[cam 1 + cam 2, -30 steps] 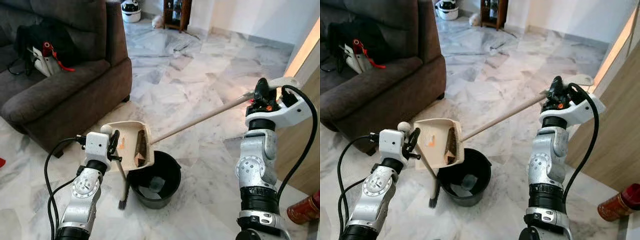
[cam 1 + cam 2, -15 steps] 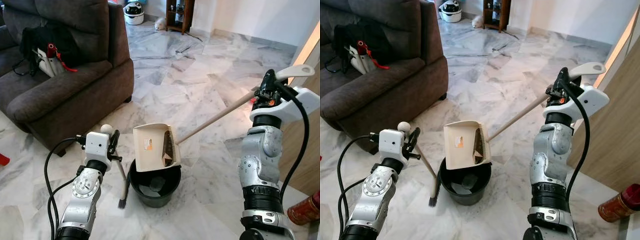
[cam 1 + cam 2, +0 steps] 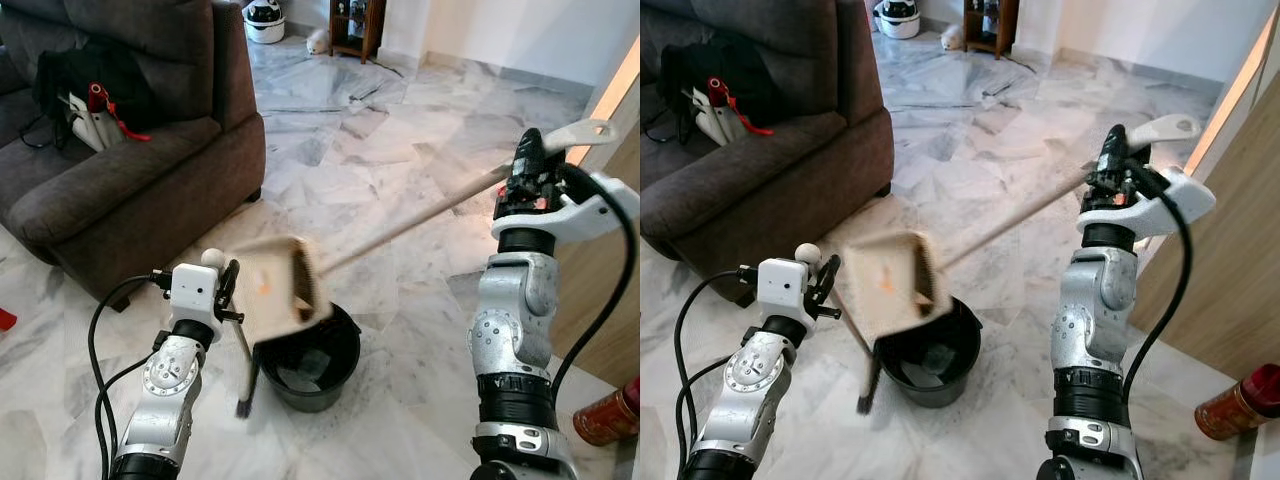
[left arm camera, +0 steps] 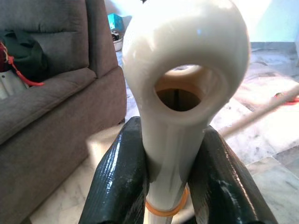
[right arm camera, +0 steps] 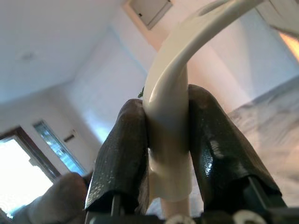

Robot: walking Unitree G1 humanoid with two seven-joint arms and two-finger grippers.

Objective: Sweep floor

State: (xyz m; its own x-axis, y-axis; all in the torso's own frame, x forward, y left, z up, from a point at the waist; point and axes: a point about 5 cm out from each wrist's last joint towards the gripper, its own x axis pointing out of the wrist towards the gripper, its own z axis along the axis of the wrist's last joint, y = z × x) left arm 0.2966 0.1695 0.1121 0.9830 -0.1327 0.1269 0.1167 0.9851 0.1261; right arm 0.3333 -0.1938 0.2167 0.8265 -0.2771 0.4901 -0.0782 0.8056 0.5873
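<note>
The bucket point(image 3: 308, 358) sits on the floor point(image 3: 400, 180) at lower centre. The dustpan point(image 3: 278, 286) hangs over its left rim, its handle point(image 3: 410, 220) running up to the right gripper point(image 3: 527, 180) at right. The broom point(image 3: 245, 365) stands just left of the bucket, under the left gripper point(image 3: 226, 288). The sofa point(image 3: 130, 170) fills the upper left; a bottle point(image 3: 608, 415) lies at lower right.

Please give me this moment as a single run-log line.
left gripper: shut on broom handle | right gripper: shut on dustpan handle | dustpan: blurred, over black bucket
</note>
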